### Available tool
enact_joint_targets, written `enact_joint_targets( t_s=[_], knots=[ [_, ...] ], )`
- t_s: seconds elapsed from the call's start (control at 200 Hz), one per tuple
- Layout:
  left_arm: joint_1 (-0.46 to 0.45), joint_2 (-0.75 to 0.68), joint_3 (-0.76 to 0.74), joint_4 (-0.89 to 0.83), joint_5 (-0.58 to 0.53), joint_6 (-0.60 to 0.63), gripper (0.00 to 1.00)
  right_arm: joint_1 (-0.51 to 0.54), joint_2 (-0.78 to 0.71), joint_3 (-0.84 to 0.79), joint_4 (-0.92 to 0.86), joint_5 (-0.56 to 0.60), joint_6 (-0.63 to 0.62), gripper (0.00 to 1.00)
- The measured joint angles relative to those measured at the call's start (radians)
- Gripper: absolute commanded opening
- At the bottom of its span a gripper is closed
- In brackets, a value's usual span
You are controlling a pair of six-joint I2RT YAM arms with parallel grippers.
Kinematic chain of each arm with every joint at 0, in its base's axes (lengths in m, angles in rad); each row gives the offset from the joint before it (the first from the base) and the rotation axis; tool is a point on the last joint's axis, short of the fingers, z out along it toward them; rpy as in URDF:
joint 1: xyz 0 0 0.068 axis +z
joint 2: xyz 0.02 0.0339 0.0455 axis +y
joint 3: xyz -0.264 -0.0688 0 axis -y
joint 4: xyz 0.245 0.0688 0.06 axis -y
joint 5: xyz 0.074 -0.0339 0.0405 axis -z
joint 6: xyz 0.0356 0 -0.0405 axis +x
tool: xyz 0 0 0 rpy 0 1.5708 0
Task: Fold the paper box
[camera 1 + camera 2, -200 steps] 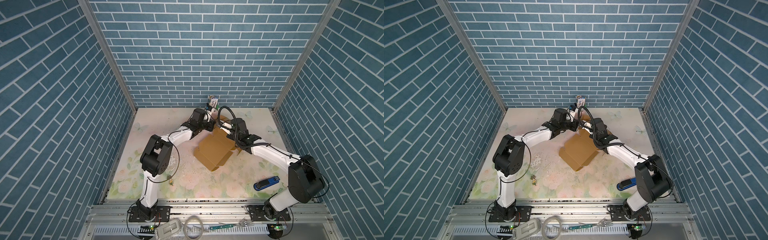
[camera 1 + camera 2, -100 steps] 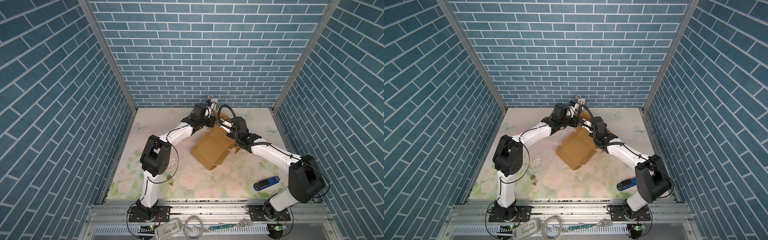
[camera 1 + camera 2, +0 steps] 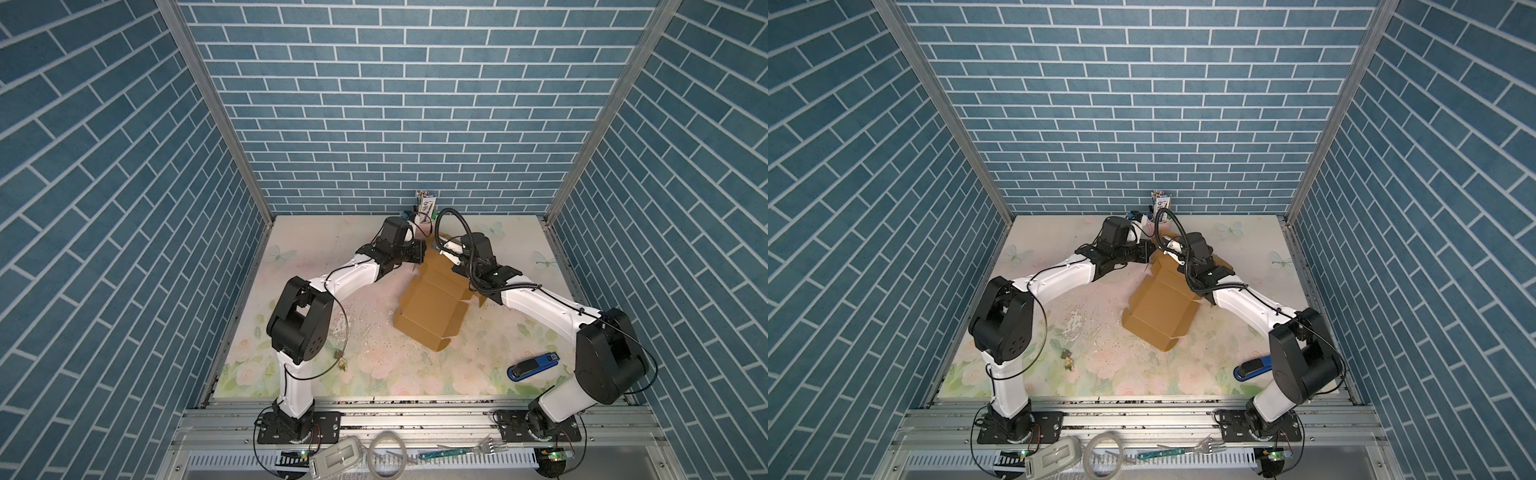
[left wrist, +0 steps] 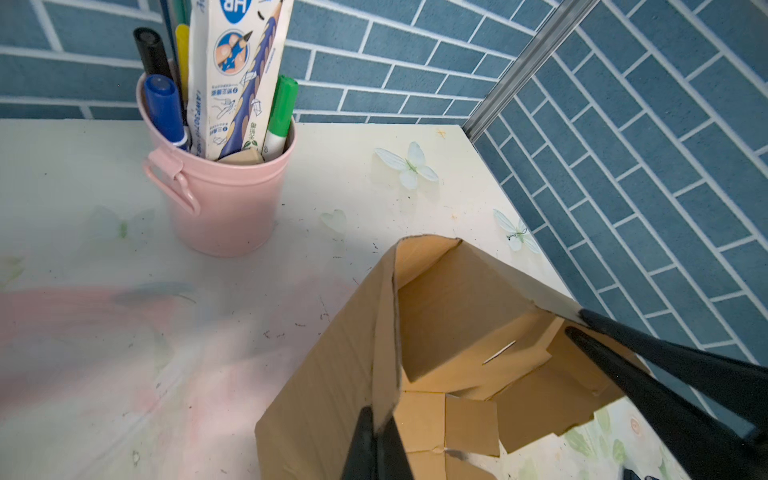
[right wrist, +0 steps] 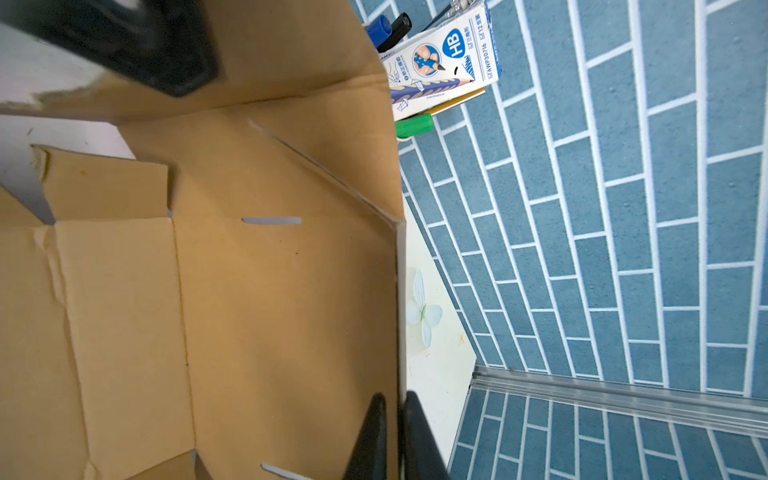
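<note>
Still, left tool and right tool pinch the paper box.

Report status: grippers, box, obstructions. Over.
Left gripper shut on a paper box flap edge. Right gripper shut on another edge. Box partly folded, flaps open. Pink pen cup close behind, apart from it.

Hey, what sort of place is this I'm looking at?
Most likely a robot test booth: printed blue brick panels in aluminium framing, two robot arms bolted to a rail, and a floral tabletop with the paper box and a pen pot.
</note>
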Motion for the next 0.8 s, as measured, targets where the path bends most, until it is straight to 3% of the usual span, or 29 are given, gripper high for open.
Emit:
enact_joint_targets(
  t_s=[0.45, 0.8],
  knots=[
    [-0.012, -0.043, -0.269, 0.282, -0.046, -0.053, 0.00, 0.062, 0.000, -0.007, -0.001, 0.009, 0.001, 0.14],
    [-0.013, -0.043, -0.307, 0.389, -0.074, -0.084, 0.00, 0.108, 0.017, -0.028, 0.000, 0.044, 0.000, 0.16]
  ],
)
